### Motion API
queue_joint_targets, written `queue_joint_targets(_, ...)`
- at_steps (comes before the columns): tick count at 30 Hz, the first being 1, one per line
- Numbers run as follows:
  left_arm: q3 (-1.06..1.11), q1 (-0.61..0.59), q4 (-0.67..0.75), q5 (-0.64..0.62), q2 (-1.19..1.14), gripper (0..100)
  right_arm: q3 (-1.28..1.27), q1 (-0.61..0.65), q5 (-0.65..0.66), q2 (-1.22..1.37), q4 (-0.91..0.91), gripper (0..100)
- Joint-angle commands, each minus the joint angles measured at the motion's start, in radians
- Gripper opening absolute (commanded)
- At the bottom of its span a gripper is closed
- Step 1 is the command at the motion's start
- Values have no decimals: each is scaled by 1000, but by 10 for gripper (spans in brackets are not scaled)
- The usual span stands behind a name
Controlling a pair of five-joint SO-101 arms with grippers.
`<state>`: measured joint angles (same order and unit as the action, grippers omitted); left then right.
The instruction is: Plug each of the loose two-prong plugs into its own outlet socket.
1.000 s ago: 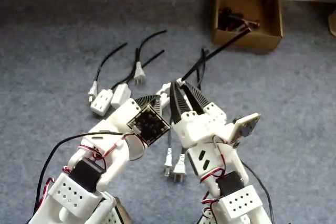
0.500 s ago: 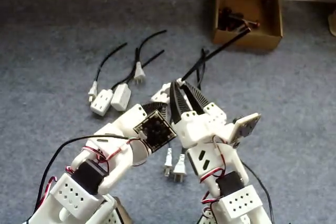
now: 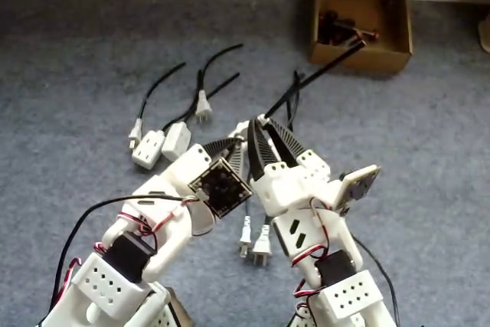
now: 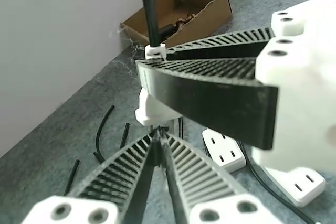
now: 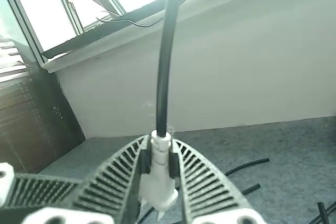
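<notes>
1. Now my right gripper [image 5: 159,146] has its ribbed black fingers [image 5: 118,174] squeezed tight on a white two-prong plug [image 5: 160,182] with a stiff black cord. It holds the plug up off the fuzzy grey carpet [image 3: 92,44].
2. My left gripper [image 4: 158,139] has its fingers pressed together too. A small white plastic socket block [image 4: 152,113] sits right at their tips, and I think they pinch it.
3. A moment ago my left arm pulled back a little, and the socket block slid away from the plug. It has come forward again, so the block is just beside the plug's tip. My right arm did not move.
4. I think I am lining the two up. The plug is not in yet.
5. Farther out, two square white sockets [image 3: 161,145] lie side by side on the carpet.
6. Two loose white plugs lie by them, and a pair of white plugs [image 3: 254,241] lies between my arms. They are not plugged in.
7. A brown cardboard box [image 3: 360,59] sits at the far edge with dark bits inside.
8. I can read no writing or brand anywhere.
</notes>
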<state>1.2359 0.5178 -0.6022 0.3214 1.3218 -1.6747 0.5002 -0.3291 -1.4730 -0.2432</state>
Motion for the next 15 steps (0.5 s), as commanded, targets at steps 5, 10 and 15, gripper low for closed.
queue_joint_targets(5, -31, 13, 23, -9, -19, 6, -73, 5, -9, -13, -19, 5)
queue_joint_targets(10, -42, 15, 25, -9, -96, 6, -73, 39, -5, -13, -19, 5)
queue_joint_targets(15, -39, 12, 54, -9, -133, 6, -73, 33, -3, -13, -19, 5)
